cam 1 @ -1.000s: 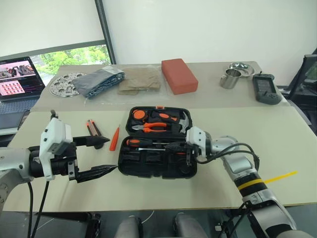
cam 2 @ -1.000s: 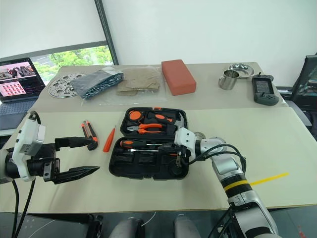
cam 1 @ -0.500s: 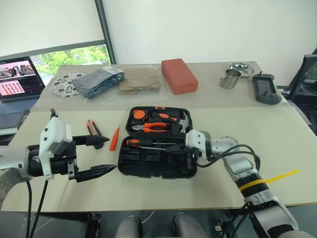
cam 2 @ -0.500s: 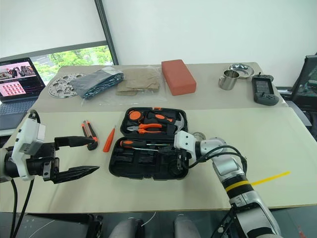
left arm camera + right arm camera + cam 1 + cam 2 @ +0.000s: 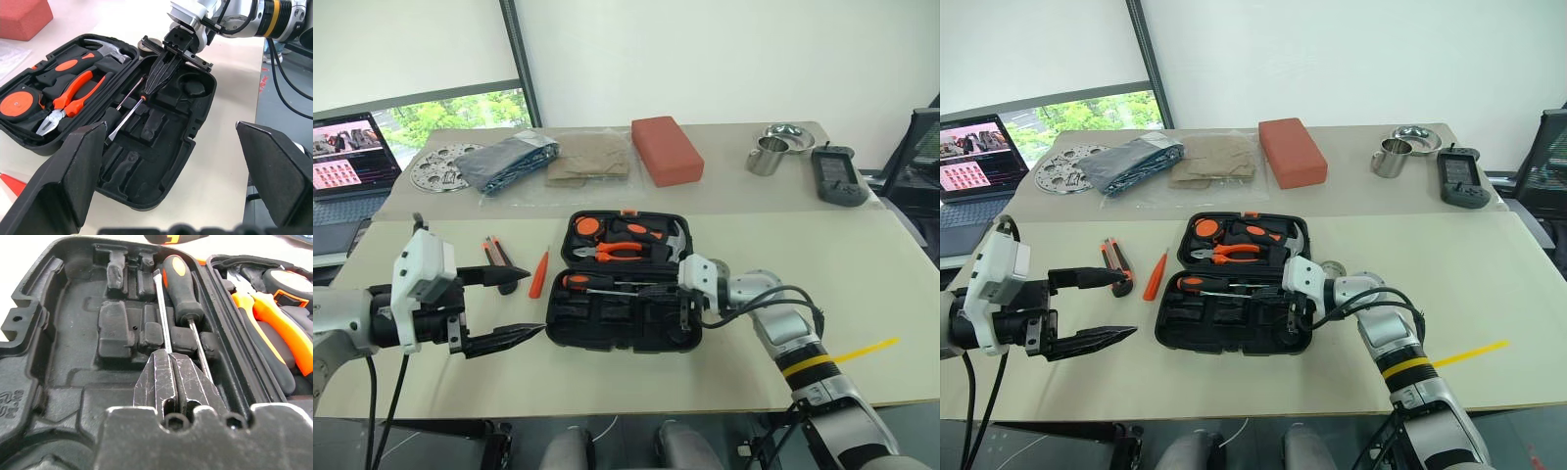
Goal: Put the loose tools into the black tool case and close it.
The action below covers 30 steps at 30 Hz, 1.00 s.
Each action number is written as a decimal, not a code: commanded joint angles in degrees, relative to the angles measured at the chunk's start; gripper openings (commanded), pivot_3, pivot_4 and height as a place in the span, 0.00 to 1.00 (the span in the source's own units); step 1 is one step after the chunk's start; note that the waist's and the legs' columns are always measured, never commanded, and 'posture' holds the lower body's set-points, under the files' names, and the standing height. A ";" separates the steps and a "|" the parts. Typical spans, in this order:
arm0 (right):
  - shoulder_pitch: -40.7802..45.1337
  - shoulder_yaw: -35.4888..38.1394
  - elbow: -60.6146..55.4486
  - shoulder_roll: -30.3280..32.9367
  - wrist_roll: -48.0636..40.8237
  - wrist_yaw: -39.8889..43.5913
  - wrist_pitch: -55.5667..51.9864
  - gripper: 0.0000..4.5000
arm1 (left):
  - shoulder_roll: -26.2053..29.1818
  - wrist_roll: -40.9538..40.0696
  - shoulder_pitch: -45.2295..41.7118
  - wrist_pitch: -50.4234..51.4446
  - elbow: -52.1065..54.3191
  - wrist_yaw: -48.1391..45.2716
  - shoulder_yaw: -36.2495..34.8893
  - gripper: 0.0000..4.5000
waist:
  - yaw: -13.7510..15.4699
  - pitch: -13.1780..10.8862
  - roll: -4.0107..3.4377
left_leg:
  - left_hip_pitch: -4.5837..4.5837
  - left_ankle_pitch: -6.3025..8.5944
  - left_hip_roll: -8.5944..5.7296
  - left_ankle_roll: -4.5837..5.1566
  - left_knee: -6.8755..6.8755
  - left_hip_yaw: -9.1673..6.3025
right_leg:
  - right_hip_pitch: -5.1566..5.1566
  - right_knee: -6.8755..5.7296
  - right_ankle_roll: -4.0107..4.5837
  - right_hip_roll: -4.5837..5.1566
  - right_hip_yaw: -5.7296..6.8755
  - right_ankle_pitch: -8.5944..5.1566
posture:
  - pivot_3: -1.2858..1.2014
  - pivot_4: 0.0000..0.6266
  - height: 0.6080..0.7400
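Case (image 5: 625, 294) of black textured plastic lies open on the near table (image 5: 862, 284), its moulded slots facing up, with pliers (image 5: 612, 251) and a hammer (image 5: 105, 48) seated in the far half. Two screwdrivers (image 5: 178, 296) already sit in the near half, shafts side by side. Right gripper (image 5: 159, 73) rests over that half with its fingers pressed together, tips at the screwdriver shafts; whether it pinches one cannot be told. Left gripper (image 5: 504, 308) hangs spread wide beside the case, holding nothing. Utility knife (image 5: 497, 261) and slim orange screwdriver (image 5: 539, 272) lie loose on the table just left of the case. In my judgement the slim screwdriver is light, rigid and smooth, apt to roll, and best pinched across mid-length; the knife is stiffer in the grip and should be taken across its flat body. The case lid looks rigid and should close by pushing its outer edge (latch side). The right wrist view shows the empty slot shapes closely, which the head views leave indistinct; the head views alone place the loose tools.
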<state>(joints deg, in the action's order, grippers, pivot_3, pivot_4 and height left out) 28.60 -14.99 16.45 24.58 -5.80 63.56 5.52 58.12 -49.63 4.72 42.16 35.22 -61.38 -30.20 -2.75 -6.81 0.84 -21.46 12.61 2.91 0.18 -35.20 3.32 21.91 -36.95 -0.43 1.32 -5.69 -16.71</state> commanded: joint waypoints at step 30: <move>-0.48 6.53 -11.51 2.06 -5.41 -4.56 -9.70 0.28 | -8.54 17.92 -3.60 -3.27 -5.31 23.89 8.71 1.00 | 0.51 -0.12 0.19 | 0.31 0.01 -0.02 -0.01 0.12 -0.13 | -0.47 0.15 0.01 0.13 0.09 -0.08 | 0.52 0.24 1.00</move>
<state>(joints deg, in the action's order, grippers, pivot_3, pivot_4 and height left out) 28.04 -11.53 8.69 26.12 -9.24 60.47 -4.32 50.67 -34.75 3.70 39.66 30.07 -42.56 -22.95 -2.25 -6.93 1.02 -21.15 12.62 2.90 0.16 -35.08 3.17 21.42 -36.78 -0.42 1.46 -5.59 -16.79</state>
